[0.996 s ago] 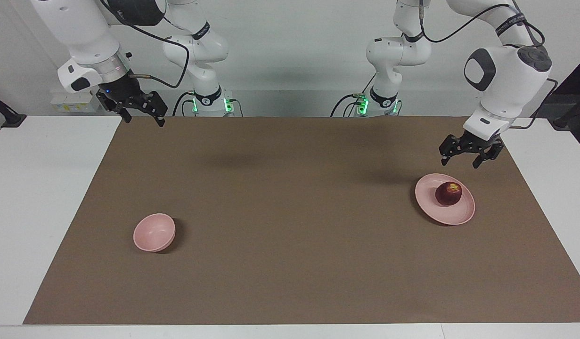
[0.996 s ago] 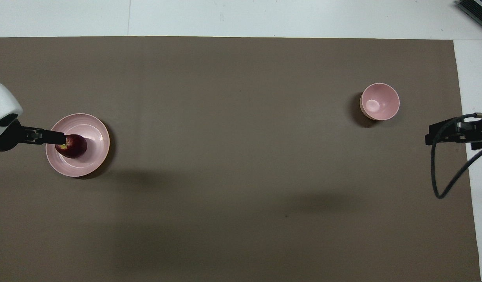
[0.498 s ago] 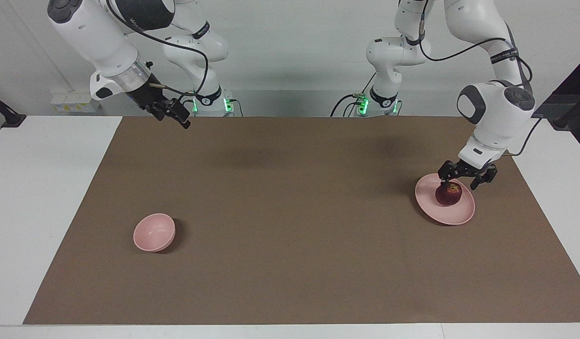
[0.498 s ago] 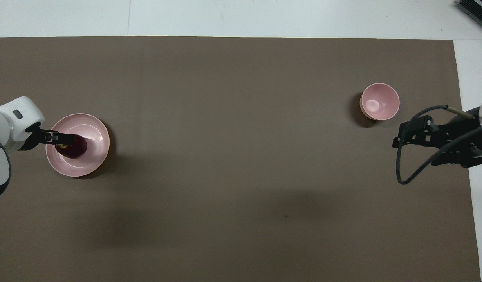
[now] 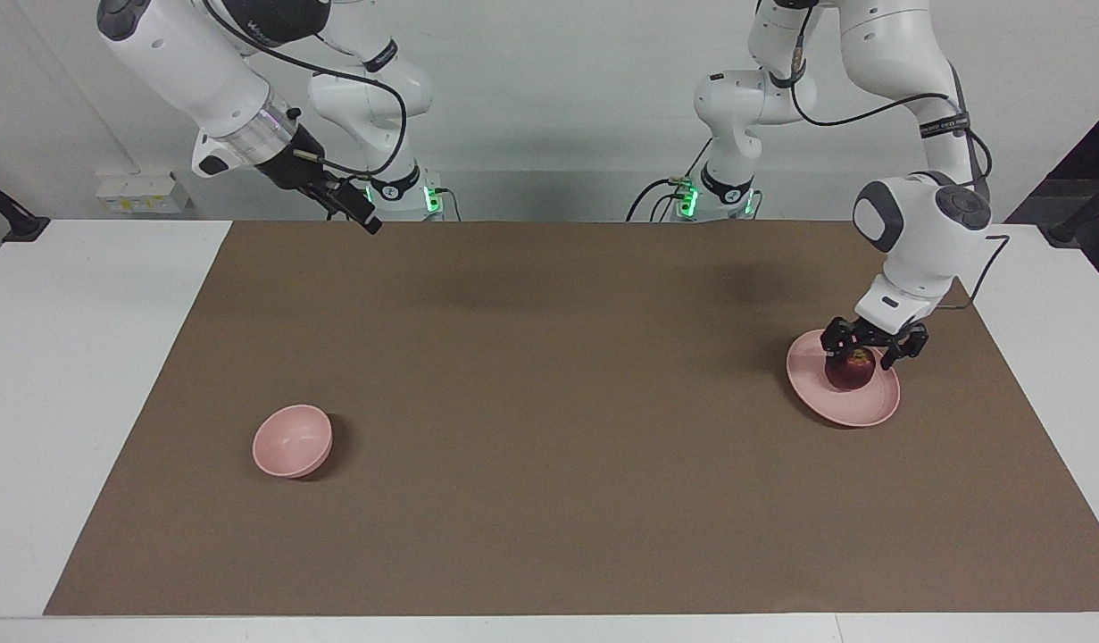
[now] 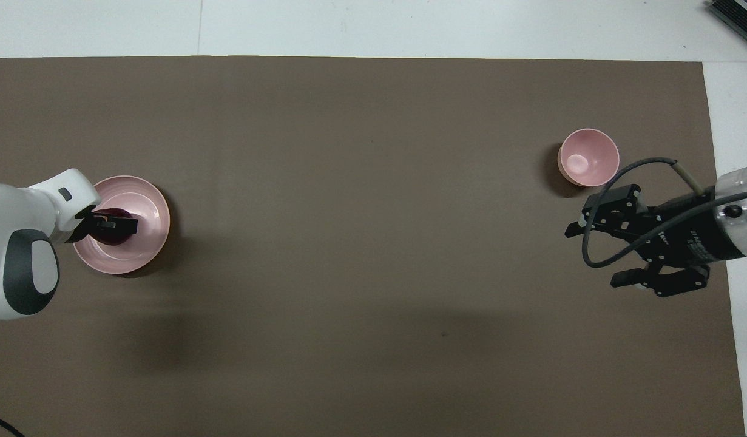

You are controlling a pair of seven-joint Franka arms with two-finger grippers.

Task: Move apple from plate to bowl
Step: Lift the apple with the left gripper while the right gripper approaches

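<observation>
**Inspector:** Report the left tool (image 5: 873, 348).

**Assistant:** It is down at the apple (image 5: 851, 371), which sits on the plate (image 5: 861, 413) toward the left arm's end of the surface (image 5: 549, 500). The fingers stand apart, one on each side of the fruit's upper part. I would judge the apple straddled but not yet clamped.

**Inspector:** And the right tool (image 5: 357, 212)?

**Assistant:** Raised over the surface, toward the right arm's end, fingers apart and empty. The bowl (image 5: 292, 440) lies well away from the plate, toward the right arm's end and farther from the robots than the plate.

**Inspector:** Hazards from here?

**Assistant:** Three, in my judgement. The apple is round and smooth; fingers closing high on its curve could squeeze it out downward, rolling it across the plate or off the low rim. A finger pressing on the plate could tip or drag it. Last, the bowl is barely wider than the apple, so a release off centre could strike the rim and knock the bowl over or bounce the fruit onto the surface.
</observation>
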